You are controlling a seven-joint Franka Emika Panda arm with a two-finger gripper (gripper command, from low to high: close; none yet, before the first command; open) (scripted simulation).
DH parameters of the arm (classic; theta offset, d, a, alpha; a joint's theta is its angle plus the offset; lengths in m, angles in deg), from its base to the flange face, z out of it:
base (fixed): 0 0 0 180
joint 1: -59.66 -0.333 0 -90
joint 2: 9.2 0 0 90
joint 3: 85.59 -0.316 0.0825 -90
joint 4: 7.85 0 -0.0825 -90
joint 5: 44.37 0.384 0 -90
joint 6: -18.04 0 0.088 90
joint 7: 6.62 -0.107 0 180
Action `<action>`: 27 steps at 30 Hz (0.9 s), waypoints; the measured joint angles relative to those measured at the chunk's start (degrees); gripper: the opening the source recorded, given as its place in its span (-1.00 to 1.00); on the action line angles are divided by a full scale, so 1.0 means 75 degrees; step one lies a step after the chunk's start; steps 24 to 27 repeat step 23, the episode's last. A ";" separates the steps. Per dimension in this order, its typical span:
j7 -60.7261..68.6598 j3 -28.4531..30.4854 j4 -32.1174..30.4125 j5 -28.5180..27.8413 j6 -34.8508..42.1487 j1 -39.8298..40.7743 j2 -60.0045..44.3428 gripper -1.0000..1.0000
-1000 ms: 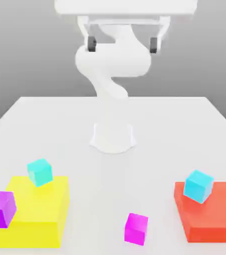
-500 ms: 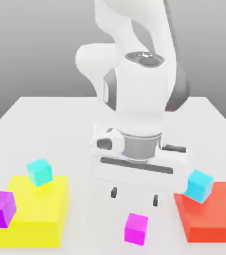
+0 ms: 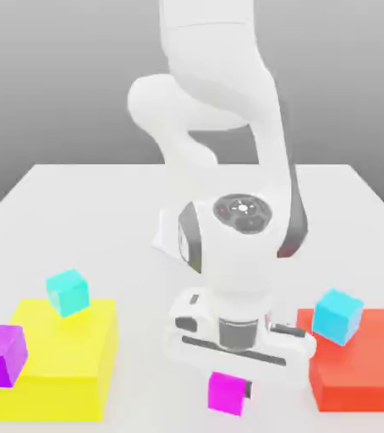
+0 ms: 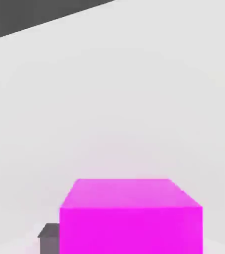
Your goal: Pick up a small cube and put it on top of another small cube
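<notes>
Magenta cube (image 3: 227, 393) sits on the white table (image 3: 102, 211) nearest me, my gripper (image 3: 229, 391) low around it; I can't tell whether the fingers press it. Beside it I see a yellow block (image 3: 64, 372) and red block (image 3: 360, 364), each carrying a cyan cube (image 3: 68, 292).

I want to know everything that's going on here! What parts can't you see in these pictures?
- Exterior view: the hand is low over the pink cube on the table; the cube hides one finger, so its grip is unclear.
- Hand view: the picture's edge cuts off the pink cube's lower part.
- Exterior view: the arm's body hides part of the left side of the red block.
</notes>
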 joint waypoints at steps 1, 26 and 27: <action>0.0096 -0.0087 -0.0053 0.0127 0.0200 0.0060 0.0256 -1.00; 0.1727 -0.1630 -0.0830 0.1255 0.1818 -0.2015 0.2683 1.00; 0.1727 -0.1630 -0.0830 0.1255 0.1818 -0.2015 0.2683 1.00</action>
